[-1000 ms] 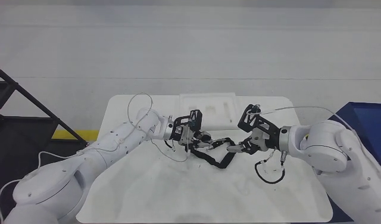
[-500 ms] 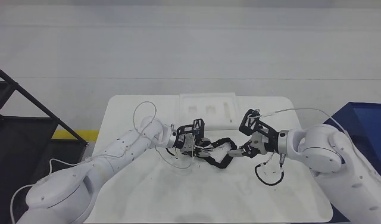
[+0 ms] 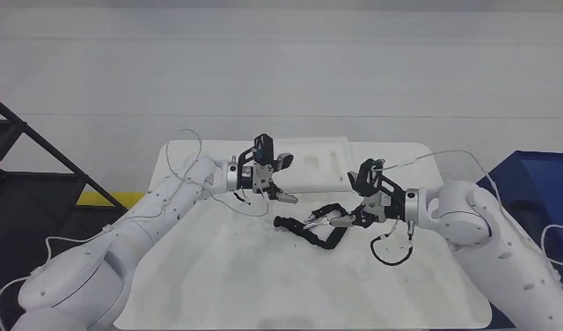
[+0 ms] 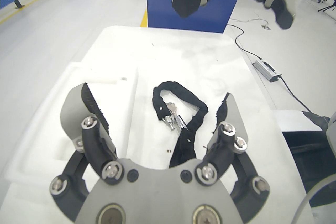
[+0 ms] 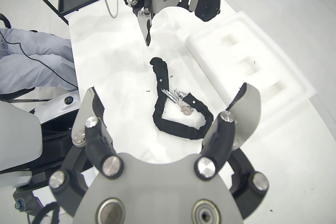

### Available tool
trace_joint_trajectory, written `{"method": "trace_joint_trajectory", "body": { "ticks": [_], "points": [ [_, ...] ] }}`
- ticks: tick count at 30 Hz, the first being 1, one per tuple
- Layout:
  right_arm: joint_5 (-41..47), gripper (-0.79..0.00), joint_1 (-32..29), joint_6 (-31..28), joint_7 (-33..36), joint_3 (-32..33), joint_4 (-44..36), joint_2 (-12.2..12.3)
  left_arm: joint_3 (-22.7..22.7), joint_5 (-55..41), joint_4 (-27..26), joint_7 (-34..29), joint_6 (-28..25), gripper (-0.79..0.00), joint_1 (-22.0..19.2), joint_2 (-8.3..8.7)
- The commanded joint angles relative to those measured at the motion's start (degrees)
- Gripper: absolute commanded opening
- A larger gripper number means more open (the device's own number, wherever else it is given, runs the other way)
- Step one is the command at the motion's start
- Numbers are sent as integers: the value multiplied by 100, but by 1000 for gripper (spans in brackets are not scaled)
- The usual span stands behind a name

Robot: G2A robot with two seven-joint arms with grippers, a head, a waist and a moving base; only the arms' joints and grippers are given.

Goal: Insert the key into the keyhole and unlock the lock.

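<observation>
A black fabric-covered chain lock (image 3: 318, 232) lies loose in the middle of the white table (image 3: 264, 283). The lock (image 5: 181, 129) shows a silver cylinder with the key (image 5: 185, 109) lying at it, and a bare metal pin beside that. The lock (image 4: 183, 101) and key (image 4: 173, 117) also lie below my left gripper (image 4: 157, 107), which is open, empty and raised above the table. This left gripper (image 3: 274, 180) hangs near the foam tray. My right gripper (image 5: 169, 104) is open and empty, just right of the lock (image 3: 359, 215).
A white foam tray (image 3: 318, 159) with rectangular pockets sits at the table's far edge. A black cable loop (image 3: 387, 247) hangs from the right arm over the table. A blue bin (image 3: 538, 183) stands off the right side.
The left gripper was closed at the lock; now it has opened. The left gripper has lifted back toward the far left, and the lock rests on the table.
</observation>
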Motion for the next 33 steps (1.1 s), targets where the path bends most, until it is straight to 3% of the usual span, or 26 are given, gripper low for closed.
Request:
{"method": "trace_joint_trajectory", "body": {
  "ticks": [1,8,18,26,33],
  "points": [
    [-74,0,240,-190,-265,-122,248,-62,-43,42,-46,117,0,0,-90,122],
    [-250,0,1295,-731,-802,-603,1255,-329,58,111,-263,239,0,0,-522,472],
    [154,0,2707,-1301,-628,-985,2240,-594,566,-687,-446,20,0,0,-1330,894],
    [317,0,3220,-1451,-548,-1150,2707,-704,793,-1248,-670,-149,0,0,-1700,1157],
    [182,0,3336,-1445,-833,-1248,2877,-789,832,-1451,-677,-165,0,0,-1782,1237]
  ]
}}
